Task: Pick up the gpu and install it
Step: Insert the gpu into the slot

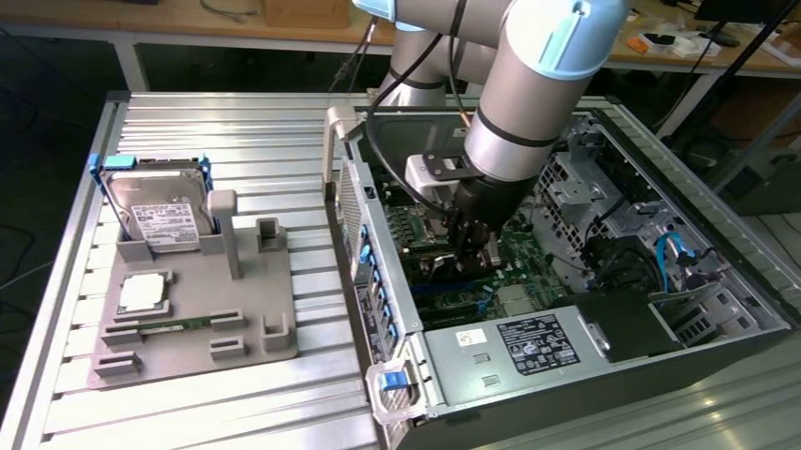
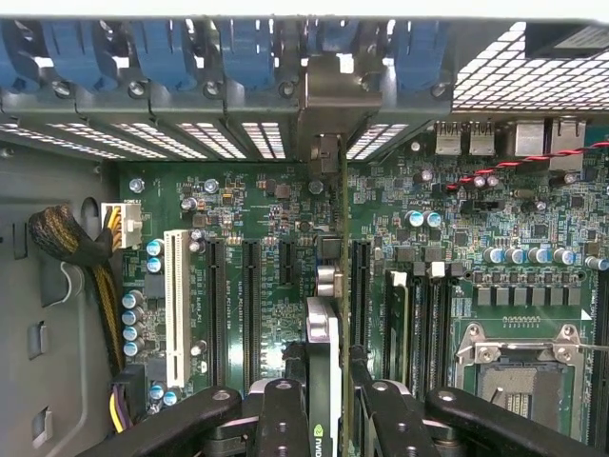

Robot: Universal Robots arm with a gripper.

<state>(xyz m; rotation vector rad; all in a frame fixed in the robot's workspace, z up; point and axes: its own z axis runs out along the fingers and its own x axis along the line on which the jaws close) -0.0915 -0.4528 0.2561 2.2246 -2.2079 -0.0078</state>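
Note:
My gripper [image 2: 328, 405] is inside the open computer case [image 1: 701, 281], shut on the gpu [image 2: 324, 352]. The card shows edge-on between the two black fingers [image 2: 284, 419], with a green logo on its upper edge. It stands upright over the green motherboard [image 2: 276, 286] and runs parallel to the black expansion slots [image 2: 251, 300]. Its metal bracket end [image 2: 328, 105] reaches the rear slot openings under the blue latches [image 2: 162, 48]. I cannot tell whether its lower edge sits in a slot. In the exterior view the gripper [image 1: 474, 239] hangs low over the board, hiding the card.
A grey fixture tray [image 1: 188, 328] on the exterior view's left holds a silver hard drive [image 1: 157, 211], a square processor [image 1: 142, 292] and a memory stick [image 1: 175, 325]. The power supply [image 1: 538, 342] fills the case's near end. Cables [image 2: 76, 248] and drive bays [image 1: 601, 187] crowd the case.

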